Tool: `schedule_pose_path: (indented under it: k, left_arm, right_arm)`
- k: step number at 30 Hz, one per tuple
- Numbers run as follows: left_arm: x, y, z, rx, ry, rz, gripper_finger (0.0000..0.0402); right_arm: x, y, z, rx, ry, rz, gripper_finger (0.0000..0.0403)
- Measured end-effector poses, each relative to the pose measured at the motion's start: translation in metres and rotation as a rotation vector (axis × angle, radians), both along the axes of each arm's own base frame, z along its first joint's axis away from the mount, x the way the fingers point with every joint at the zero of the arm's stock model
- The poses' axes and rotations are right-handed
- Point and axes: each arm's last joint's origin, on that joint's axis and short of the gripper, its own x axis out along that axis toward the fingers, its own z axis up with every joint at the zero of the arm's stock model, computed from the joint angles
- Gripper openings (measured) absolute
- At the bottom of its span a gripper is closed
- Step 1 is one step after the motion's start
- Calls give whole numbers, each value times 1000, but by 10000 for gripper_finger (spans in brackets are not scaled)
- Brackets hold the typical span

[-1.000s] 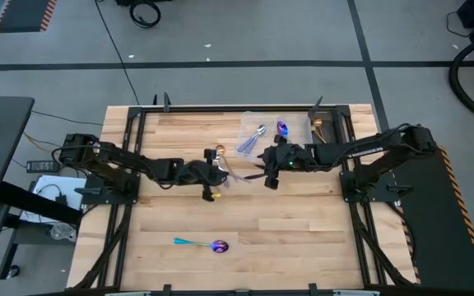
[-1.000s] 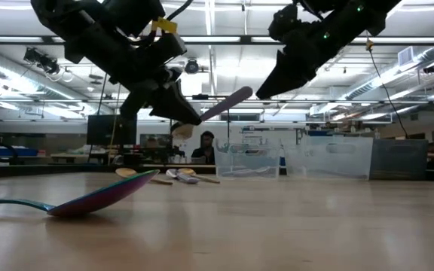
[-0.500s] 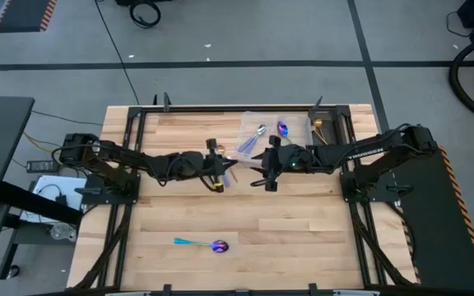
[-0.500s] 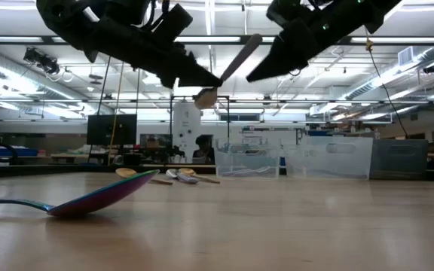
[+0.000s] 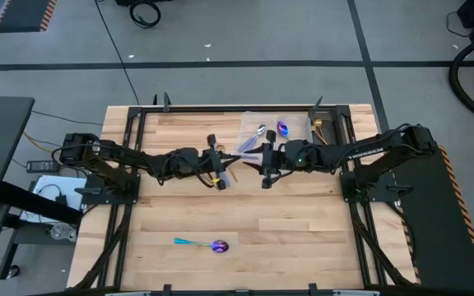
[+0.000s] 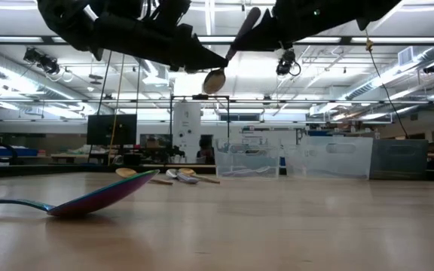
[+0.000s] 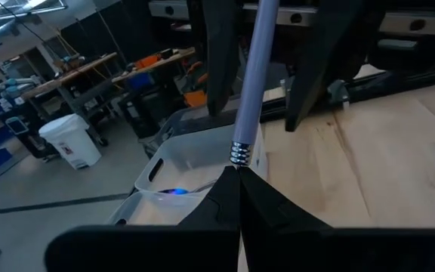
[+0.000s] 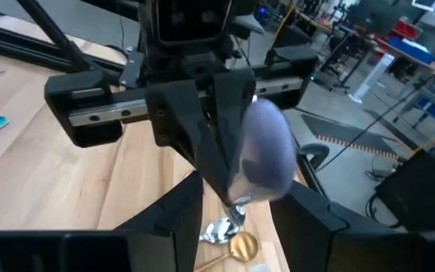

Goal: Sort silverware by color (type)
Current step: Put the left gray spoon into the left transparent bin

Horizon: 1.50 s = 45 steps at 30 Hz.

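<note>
Two arms: both reach toward the table's middle from opposite sides and meet above it, raised well off the wood.
Near spoon: an iridescent purple-blue spoon (image 5: 219,245) with a teal handle lies alone on the near part of the table (image 5: 303,238), bowl to the right, left of centre; the low view shows it (image 6: 100,197) resting on its bowl with the handle running left.
Left gripper: the left gripper (image 5: 218,167) hangs above the table's middle with its fingers pressed together on a pale spoon (image 6: 232,47); the left wrist view shows the dark fingers pinching the spoon's stem (image 7: 254,83) just below a ribbed collar.
Pale spoon: held in the air and tilted, its round bowl low on the left and its slim handle rising to the right, toward the other arm.
Right gripper: the right gripper (image 5: 265,161) faces the left one from the right, its fingers spread apart on either side of the spoon's handle end, which sits blurred (image 8: 266,159) between them in the right wrist view; I cannot tell whether they touch it.
Tray: a clear tray (image 5: 249,123) stands at the far edge, right of centre.
Tray contents: a silver spoon (image 5: 256,135) in its left part, a purple-blue spoon (image 5: 282,128) in the middle, a gold piece (image 5: 318,126) at the right end.
</note>
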Motion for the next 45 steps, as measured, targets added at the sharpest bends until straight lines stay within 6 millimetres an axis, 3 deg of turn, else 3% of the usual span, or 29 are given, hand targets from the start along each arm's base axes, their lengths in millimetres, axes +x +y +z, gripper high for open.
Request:
schedule_pose_path:
  k: [6, 15, 25, 32, 38, 45]
  left_arm:
    - [0, 0, 1, 0, -10, -1, 2]
    - [0, 0, 2, 1, -21, 2, 3]
    - [0, 0, 2, 2, -19, 14, 44]
    - [-2, 0, 1, 12, 9, 112, 127]
    - [-11, -13, 6, 38, 49, 250, 191]
    - [-18, -32, 1, -28, 119, 245, 198]
  right_arm:
    - [1, 0, 3, -24, -23, 6, 130]
    - [1, -9, 4, -18, -39, 47, 42]
    - [2, -17, 4, -5, -41, 71, 42]
    - [1, -17, 0, 0, -2, 77, 44]
    - [-2, -24, -9, -7, 87, 43, 46]
    - [-5, -42, -13, -109, 161, -54, 48]
